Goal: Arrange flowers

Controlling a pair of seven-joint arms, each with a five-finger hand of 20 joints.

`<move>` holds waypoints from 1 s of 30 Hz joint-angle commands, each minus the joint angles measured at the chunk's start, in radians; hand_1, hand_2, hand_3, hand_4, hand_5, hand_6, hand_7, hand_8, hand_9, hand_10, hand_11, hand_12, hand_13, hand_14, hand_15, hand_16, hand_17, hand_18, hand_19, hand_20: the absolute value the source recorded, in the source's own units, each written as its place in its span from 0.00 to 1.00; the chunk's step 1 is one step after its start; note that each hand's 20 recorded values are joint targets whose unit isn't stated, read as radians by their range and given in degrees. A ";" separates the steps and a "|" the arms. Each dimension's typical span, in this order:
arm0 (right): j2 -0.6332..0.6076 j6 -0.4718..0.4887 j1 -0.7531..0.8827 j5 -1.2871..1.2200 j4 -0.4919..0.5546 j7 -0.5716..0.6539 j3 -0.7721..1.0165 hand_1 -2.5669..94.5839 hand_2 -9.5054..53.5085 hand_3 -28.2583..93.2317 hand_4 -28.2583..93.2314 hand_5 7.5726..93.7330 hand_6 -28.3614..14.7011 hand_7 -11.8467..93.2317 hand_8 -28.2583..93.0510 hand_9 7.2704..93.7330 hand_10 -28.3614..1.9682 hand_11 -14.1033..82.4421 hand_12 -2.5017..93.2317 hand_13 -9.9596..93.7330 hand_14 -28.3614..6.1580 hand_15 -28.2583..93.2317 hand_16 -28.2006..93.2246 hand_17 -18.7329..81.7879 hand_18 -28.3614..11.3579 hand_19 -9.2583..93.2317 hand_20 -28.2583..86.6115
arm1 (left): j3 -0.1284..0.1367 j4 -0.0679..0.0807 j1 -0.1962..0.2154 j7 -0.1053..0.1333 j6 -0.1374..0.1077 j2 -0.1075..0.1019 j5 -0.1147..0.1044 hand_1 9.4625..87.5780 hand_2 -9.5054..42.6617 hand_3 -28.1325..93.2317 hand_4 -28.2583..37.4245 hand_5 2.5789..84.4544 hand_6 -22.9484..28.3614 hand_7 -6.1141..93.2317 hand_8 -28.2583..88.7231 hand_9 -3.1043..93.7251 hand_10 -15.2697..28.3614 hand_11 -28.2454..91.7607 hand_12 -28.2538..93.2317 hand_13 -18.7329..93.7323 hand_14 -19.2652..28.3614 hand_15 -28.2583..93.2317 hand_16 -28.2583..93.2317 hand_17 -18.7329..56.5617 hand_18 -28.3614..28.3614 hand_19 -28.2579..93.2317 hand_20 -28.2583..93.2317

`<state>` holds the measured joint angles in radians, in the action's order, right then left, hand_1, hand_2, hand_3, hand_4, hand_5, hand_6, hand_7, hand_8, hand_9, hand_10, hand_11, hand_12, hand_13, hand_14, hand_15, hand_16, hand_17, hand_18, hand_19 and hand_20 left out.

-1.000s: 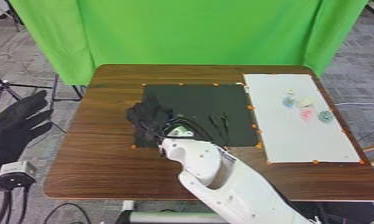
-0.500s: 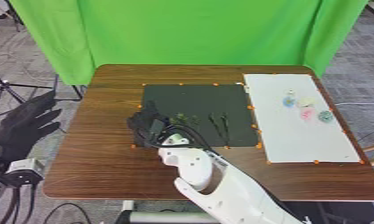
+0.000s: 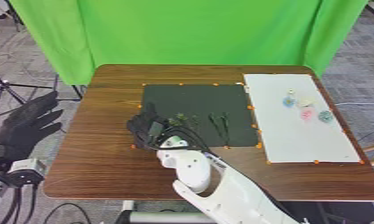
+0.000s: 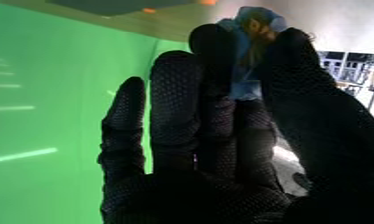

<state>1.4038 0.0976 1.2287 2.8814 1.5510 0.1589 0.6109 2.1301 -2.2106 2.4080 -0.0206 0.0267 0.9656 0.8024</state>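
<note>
Flowers [image 3: 307, 114] lie on the sheet [image 3: 303, 142], right of the mat [image 3: 192, 96] bearing stems [image 3: 225, 125].

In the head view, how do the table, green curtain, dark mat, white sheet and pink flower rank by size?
1. Table
2. Green curtain
3. Dark mat and white sheet, too alike to rank
4. Pink flower

And here's the table [image 3: 86, 150], smooth brown wood grain with a soft sheen! On it, a matt black mat [image 3: 183, 95] beside a smooth, paper-like white sheet [image 3: 299, 140]. Behind, green cloth [image 3: 197, 40] falling in soft folds. White arm shell [image 3: 194, 172], smooth, plastic-looking. Both the left hand [image 3: 25, 122] and right hand [image 3: 146, 127] in black fabric, the right's rough, mesh-textured and matt up close, against a thin, crinkled, slightly see-through blue wrapping [image 4: 246, 89]!
</note>
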 commanded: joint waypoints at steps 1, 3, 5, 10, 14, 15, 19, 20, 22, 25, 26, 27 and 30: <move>0.009 0.024 -0.003 0.035 -0.013 0.018 -0.003 0.43 0.00 0.90 0.00 0.53 0.70 0.56 0.22 0.67 0.72 0.47 0.45 0.64 0.66 0.82 0.47 0.32 0.23 0.76 0.68 | -0.003 0.004 -0.001 -0.009 0.008 -0.005 0.001 0.15 0.18 0.81 0.00 0.22 0.46 0.27 0.15 0.21 0.55 0.33 0.40 0.29 0.63 0.35 0.30 0.10 0.82 0.54 0.31; 0.007 0.026 -0.006 0.040 -0.018 0.030 -0.006 0.43 0.00 0.90 0.00 0.53 0.70 0.56 0.22 0.66 0.72 0.47 0.45 0.64 0.65 0.82 0.46 0.32 0.23 0.76 0.68 | -0.003 0.002 0.002 -0.008 0.007 -0.001 0.001 0.15 0.18 0.81 0.00 0.22 0.46 0.27 0.15 0.21 0.55 0.33 0.40 0.29 0.63 0.35 0.30 0.10 0.82 0.54 0.31; 0.009 0.042 -0.006 0.040 -0.021 0.039 -0.003 0.43 0.00 0.90 0.00 0.53 0.70 0.56 0.22 0.66 0.71 0.47 0.44 0.63 0.65 0.81 0.46 0.32 0.23 0.76 0.68 | -0.004 0.004 0.000 -0.010 0.008 -0.001 0.001 0.15 0.18 0.81 0.00 0.22 0.46 0.27 0.15 0.21 0.55 0.33 0.40 0.29 0.63 0.35 0.30 0.10 0.82 0.54 0.31; 0.012 0.071 -0.005 0.051 -0.021 0.034 0.009 0.42 0.00 0.91 0.00 0.52 0.70 0.56 0.21 0.62 0.69 0.50 0.41 0.61 0.64 0.82 0.46 0.31 0.23 0.76 0.68 | -0.003 0.001 0.005 -0.008 0.009 0.003 0.002 0.15 0.18 0.81 0.00 0.22 0.46 0.27 0.15 0.21 0.55 0.33 0.40 0.29 0.63 0.35 0.30 0.10 0.82 0.54 0.31; 0.014 0.091 -0.006 0.049 -0.015 0.030 0.016 0.40 0.00 0.93 0.00 0.50 0.69 0.52 0.18 0.58 0.67 0.53 0.37 0.58 0.63 0.82 0.45 0.30 0.23 0.76 0.68 | -0.002 0.001 0.007 -0.006 0.006 0.005 0.002 0.16 0.18 0.81 0.00 0.22 0.46 0.27 0.15 0.21 0.55 0.33 0.40 0.29 0.63 0.35 0.30 0.10 0.82 0.54 0.31; 0.013 0.090 -0.006 0.044 -0.014 0.031 0.018 0.40 0.00 0.94 0.00 0.51 0.69 0.52 0.16 0.58 0.66 0.54 0.36 0.58 0.63 0.82 0.45 0.30 0.23 0.76 0.68 | -0.002 0.001 0.008 -0.006 0.008 0.005 0.003 0.15 0.18 0.81 0.00 0.22 0.46 0.27 0.15 0.21 0.55 0.33 0.40 0.29 0.63 0.35 0.30 0.10 0.82 0.54 0.31; 0.018 0.091 0.007 0.019 0.001 0.039 0.037 0.38 0.00 0.95 0.00 0.52 0.65 0.44 0.09 0.54 0.62 0.56 0.32 0.56 0.59 0.82 0.44 0.29 0.22 0.76 0.68 | -0.004 0.001 0.005 -0.008 0.006 0.003 0.003 0.16 0.18 0.81 0.00 0.22 0.46 0.27 0.15 0.21 0.55 0.33 0.40 0.29 0.63 0.35 0.30 0.10 0.82 0.54 0.31; 0.019 0.091 0.007 0.024 0.002 0.041 0.039 0.38 0.00 0.95 0.00 0.52 0.64 0.42 0.09 0.54 0.61 0.56 0.32 0.56 0.59 0.83 0.44 0.29 0.22 0.76 0.68 | -0.003 0.002 0.003 -0.010 0.010 0.004 0.001 0.15 0.18 0.81 0.00 0.22 0.46 0.27 0.15 0.21 0.55 0.33 0.40 0.29 0.63 0.35 0.30 0.10 0.82 0.54 0.31; 0.020 0.093 0.006 0.022 0.001 0.044 0.045 0.36 0.00 0.95 0.00 0.51 0.62 0.38 0.10 0.52 0.59 0.55 0.32 0.54 0.58 0.83 0.43 0.29 0.22 0.75 0.68 | -0.004 0.002 0.004 -0.009 0.010 0.005 0.003 0.15 0.18 0.81 0.00 0.22 0.47 0.27 0.15 0.21 0.55 0.33 0.40 0.29 0.63 0.35 0.30 0.10 0.82 0.54 0.31; 0.019 0.112 0.002 0.003 0.010 0.046 0.053 0.35 0.00 0.95 0.00 0.50 0.59 0.36 0.11 0.50 0.58 0.53 0.32 0.53 0.56 0.83 0.43 0.28 0.22 0.75 0.68 | -0.002 0.001 0.008 -0.005 0.008 0.008 0.004 0.15 0.18 0.81 0.00 0.22 0.47 0.27 0.15 0.21 0.55 0.33 0.40 0.29 0.63 0.35 0.30 0.10 0.82 0.54 0.31; 0.019 0.110 0.002 0.005 0.010 0.038 0.056 0.35 0.00 0.95 0.00 0.49 0.59 0.35 0.11 0.49 0.57 0.53 0.32 0.53 0.56 0.83 0.43 0.28 0.22 0.75 0.68 | -0.001 0.000 0.011 -0.004 0.006 0.009 0.003 0.15 0.18 0.81 0.00 0.22 0.47 0.27 0.15 0.21 0.55 0.33 0.40 0.29 0.63 0.35 0.30 0.10 0.82 0.54 0.31; 0.017 0.103 0.000 0.006 0.013 0.047 0.050 0.35 0.00 0.94 0.00 0.49 0.59 0.35 0.11 0.49 0.57 0.53 0.32 0.52 0.56 0.83 0.42 0.28 0.22 0.75 0.68 | 0.000 -0.002 0.013 -0.001 0.004 0.011 0.003 0.15 0.18 0.81 0.00 0.22 0.47 0.27 0.15 0.21 0.55 0.33 0.40 0.29 0.63 0.35 0.30 0.10 0.82 0.54 0.31; 0.013 0.092 0.000 0.005 0.013 0.045 0.050 0.34 0.00 0.94 0.00 0.48 0.58 0.34 0.12 0.48 0.57 0.53 0.32 0.52 0.55 0.83 0.42 0.27 0.21 0.75 0.68 | 0.001 -0.002 0.015 0.000 0.006 0.012 0.004 0.15 0.18 0.81 0.00 0.22 0.47 0.27 0.15 0.21 0.55 0.33 0.40 0.29 0.63 0.35 0.30 0.10 0.82 0.54 0.31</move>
<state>1.4147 0.1953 1.2363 2.8858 1.5478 0.1956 0.6601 2.1266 -2.2086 2.4051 -0.0215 0.0275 0.9658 0.8024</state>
